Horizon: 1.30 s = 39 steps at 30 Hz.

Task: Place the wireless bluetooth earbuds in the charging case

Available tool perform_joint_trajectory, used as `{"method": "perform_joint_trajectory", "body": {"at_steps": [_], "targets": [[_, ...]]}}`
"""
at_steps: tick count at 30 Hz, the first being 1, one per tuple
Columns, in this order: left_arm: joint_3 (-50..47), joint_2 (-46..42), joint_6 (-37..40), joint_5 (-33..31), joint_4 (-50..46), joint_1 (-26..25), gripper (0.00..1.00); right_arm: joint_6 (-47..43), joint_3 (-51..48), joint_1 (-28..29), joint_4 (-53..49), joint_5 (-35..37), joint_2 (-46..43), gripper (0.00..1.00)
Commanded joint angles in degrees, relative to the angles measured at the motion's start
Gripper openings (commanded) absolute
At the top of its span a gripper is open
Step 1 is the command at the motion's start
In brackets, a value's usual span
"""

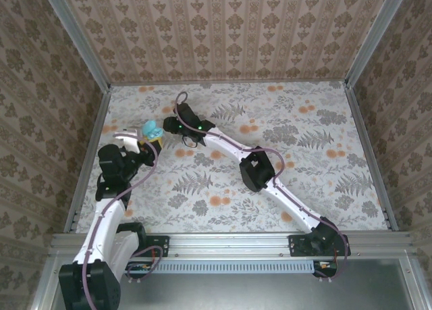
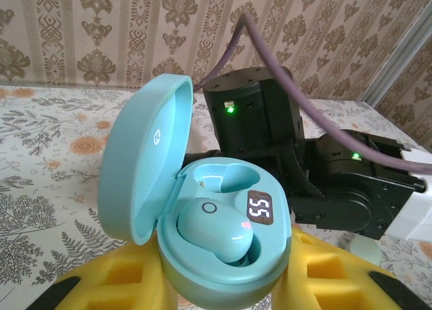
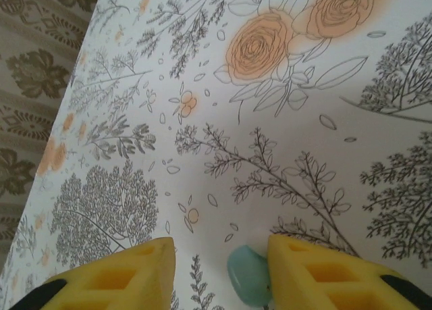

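Inside one case [image 2: 135, 182], one earbud [image 2: 216, 230].

Bright, soft, even light; only faint shadows on the tabletop [image 1: 324, 161]. Overhead view slightly soft; wrist views sharp centrally, blurring toward their bottom edges

Open pale-blue charging case [image 2: 196, 276], lower centre, lid tipped left, one earbud [image 2: 216, 230] seated inside. Second earbud [image 3: 248, 277] lies on tabletop [image 3: 283, 141], bottom centre.
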Motion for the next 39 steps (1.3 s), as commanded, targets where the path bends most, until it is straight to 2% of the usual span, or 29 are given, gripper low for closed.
{"method": "perform_joint_trajectory", "body": {"at_steps": [1, 5, 8, 14, 19, 24, 32, 39], "targets": [[-0.82, -2.21, -0.37, -0.46, -1.11, 0.32, 0.06, -1.9, -0.35, 1.54, -8.14, -0.36, -0.57, 0.38], [-0.87, -3.7, -0.27, -0.88, -1.93, 0.33, 0.06, -4.85, -5.0, 2.19, -8.36, 1.09, -3.69, 0.32], [-0.92, -3.93, -0.4, -0.68, -1.99, 0.28, 0.06, -6.94, -5.4, 2.46, -8.87, 2.57, -4.23, 0.31], [-0.88, -4.15, -0.45, -0.81, -2.22, 0.33, 0.06, -10.28, -5.4, 2.72, -8.91, 7.15, -5.53, 0.39], [-0.92, -4.18, -0.63, -0.76, -2.0, 0.36, 0.06, -6.59, -4.99, 2.38, -9.23, 10.49, -5.53, 0.43], [-1.09, -4.37, -0.71, -0.92, -1.85, 0.34, 0.06, -4.02, -1.85, 2.42, -11.21, 11.22, -2.84, 0.42], [-1.45, -6.01, -0.53, -1.54, -2.74, 0.32, 0.06, -2.02, -1.27, 2.72, -11.87, 11.24, -0.86, 0.32], [-1.35, -7.61, 0.16, -2.02, -4.62, 0.36, 0.06, -5.94, -4.19, 2.61, -11.95, 9.99, -3.96, 0.15]]}}
